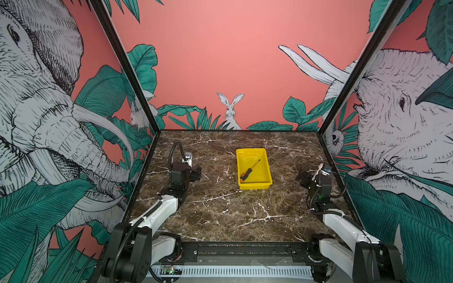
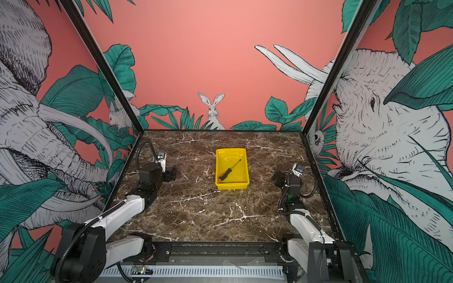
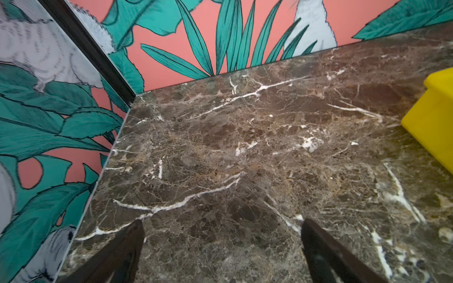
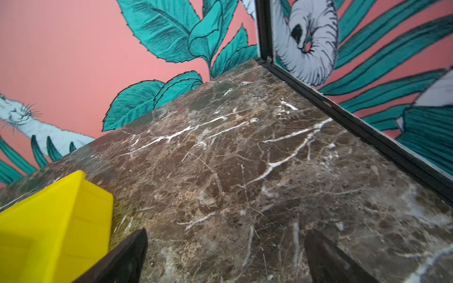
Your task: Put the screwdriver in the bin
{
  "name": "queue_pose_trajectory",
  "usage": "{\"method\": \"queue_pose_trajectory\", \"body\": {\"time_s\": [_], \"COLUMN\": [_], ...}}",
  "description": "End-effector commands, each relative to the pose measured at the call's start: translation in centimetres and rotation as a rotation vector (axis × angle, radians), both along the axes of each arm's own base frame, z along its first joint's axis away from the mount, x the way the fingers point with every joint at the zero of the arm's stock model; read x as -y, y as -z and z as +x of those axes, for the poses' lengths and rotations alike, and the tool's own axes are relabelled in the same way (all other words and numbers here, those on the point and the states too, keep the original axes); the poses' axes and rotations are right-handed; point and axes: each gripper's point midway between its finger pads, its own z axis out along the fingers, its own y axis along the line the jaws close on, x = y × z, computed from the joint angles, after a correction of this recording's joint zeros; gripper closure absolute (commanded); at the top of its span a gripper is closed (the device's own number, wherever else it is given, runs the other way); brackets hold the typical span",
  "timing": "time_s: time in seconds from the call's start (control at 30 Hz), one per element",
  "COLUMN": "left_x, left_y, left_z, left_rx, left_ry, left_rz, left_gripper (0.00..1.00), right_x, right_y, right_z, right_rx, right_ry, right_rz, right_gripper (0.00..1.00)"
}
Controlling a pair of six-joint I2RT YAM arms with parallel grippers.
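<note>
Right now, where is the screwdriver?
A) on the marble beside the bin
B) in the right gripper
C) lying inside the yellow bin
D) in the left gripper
C: in a top view the screwdriver lies slantwise on the floor of the bin, and the left gripper and right gripper both stand open and empty.
</note>
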Motion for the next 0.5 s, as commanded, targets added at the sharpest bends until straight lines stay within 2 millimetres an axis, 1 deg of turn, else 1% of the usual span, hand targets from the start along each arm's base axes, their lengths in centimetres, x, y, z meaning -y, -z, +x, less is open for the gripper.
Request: {"method": "queue_pose_trajectory", "body": {"time_s": [0.0, 0.07, 0.13, 0.2, 0.27, 0.37, 0.47], "left_x": [1.0, 0.2, -0.9, -1.9, -2.2, -2.1, -2.4], "left_y": [-1.3, -0.8, -0.3, 0.2, 0.8, 1.4, 2.1], "left_z": [1.2, 1.4, 1.5, 1.6, 1.6, 1.9, 2.1], "left_rx": [0.055, 0.056, 0.059, 0.065, 0.049, 0.054, 0.059], "left_ry": [0.066, 0.039, -0.011, -0.044, -0.044, -0.023, -0.034], "left_rz": [-0.025, -0.012, -0.006, -0.005, -0.015, -0.030, -0.018], "left_gripper": [0.00, 0.00, 0.00, 0.00, 0.00, 0.00, 0.00], "right_x": [-1.0, -1.1, -2.3, -2.9, -3.2, -4.2, -4.1], "right_y": [-2.1, -1.8, -1.8, -1.4, -1.2, -1.3, -1.9], "right_z": [1.4, 1.9, 2.5, 2.9, 3.4, 3.9, 4.4], "right_rx": [0.043, 0.054, 0.065, 0.046, 0.035, 0.019, 0.034], "right_ry": [-0.084, -0.086, -0.167, -0.212, -0.234, -0.305, -0.302], "right_rz": [-0.065, -0.059, -0.083, -0.104, -0.112, -0.150, -0.154], "right_gripper": [0.01, 0.01, 0.01, 0.01, 0.01, 0.01, 0.01]}}
